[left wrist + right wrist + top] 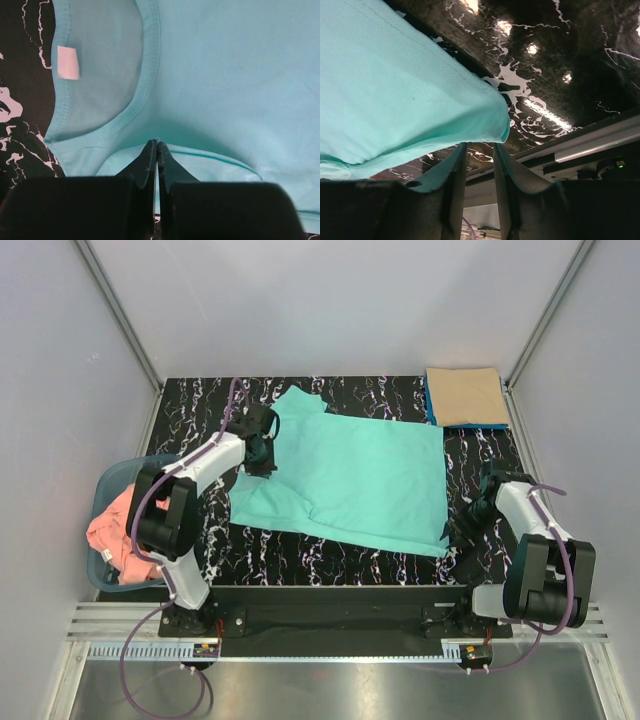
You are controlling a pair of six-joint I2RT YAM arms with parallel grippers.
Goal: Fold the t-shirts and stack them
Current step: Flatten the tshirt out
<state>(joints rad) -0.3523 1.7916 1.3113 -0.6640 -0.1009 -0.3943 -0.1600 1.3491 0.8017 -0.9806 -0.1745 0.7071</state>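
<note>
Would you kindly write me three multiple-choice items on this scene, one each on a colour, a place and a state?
1. Which colour is spread flat on the table? A tan; B turquoise; C salmon pink.
2. The salmon pink shirt lies: A in the basket; B flat on the table; C over an arm.
3. The left gripper is: A wide open; B holding the basket; C shut on cloth.
Key: 1 B, the turquoise shirt covers mid-table; 2 A, it is bunched inside the basket at the left; 3 C, the left wrist view shows its fingertips pinched together on a fold by the collar.
</note>
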